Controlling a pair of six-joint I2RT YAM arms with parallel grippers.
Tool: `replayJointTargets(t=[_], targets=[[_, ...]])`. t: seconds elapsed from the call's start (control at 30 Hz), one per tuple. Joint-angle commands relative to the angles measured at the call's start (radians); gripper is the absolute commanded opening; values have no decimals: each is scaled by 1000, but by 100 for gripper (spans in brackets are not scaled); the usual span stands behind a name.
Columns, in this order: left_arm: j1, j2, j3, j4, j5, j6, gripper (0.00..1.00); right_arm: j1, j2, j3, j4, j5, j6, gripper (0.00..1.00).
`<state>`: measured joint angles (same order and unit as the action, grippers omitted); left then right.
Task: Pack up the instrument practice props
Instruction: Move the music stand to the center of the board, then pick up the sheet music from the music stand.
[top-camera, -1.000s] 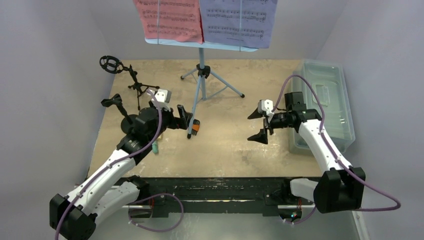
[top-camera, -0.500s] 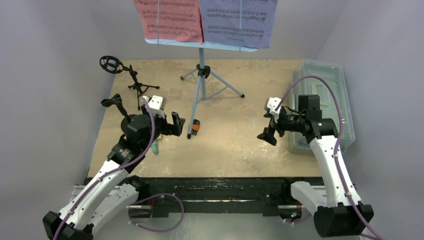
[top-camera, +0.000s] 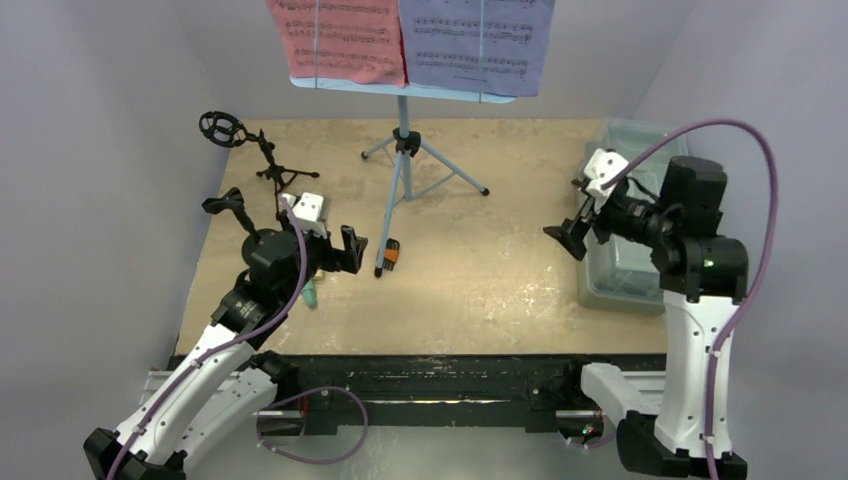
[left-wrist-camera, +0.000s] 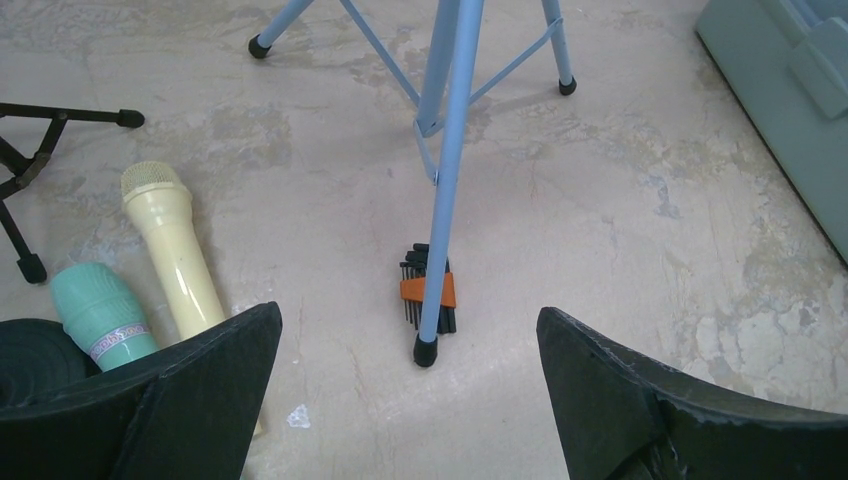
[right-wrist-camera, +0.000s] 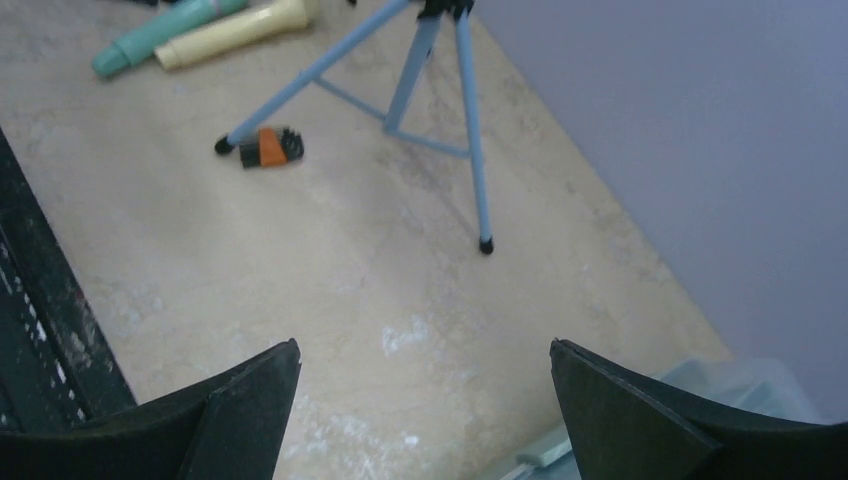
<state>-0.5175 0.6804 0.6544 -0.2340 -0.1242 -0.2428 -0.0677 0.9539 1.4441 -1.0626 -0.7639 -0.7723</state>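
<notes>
mics (left-wrist-camera: 172, 250): lying left of tripod (top-camera: 403, 160), unpacked
left claw (top-camera: 350, 250): apart, empty, pulled back left of tripod
pages (top-camera: 340, 40): up on tripod
right claw (top-camera: 572, 232): apart, empty, lifted away right of tripod, toward tub (top-camera: 650, 170)
read: nothing grabbed; packing looks not begun

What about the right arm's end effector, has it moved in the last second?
Yes. The right end effector has swung rightward toward the grey tub and now hangs open close beside it.
</notes>
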Motion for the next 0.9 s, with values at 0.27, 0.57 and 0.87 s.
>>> replayJointTargets(t=[0.27,0.57,0.87], targets=[[8,-4,-2,2,-16,14,100,-5,282,518,368,-330,730,98],[25,15,1,2,-1,13,100,-6,319,348,1103,-461,1539,98],[45,14,1,7,23,7,100,-12,365,446,900,-265,1370,99]])
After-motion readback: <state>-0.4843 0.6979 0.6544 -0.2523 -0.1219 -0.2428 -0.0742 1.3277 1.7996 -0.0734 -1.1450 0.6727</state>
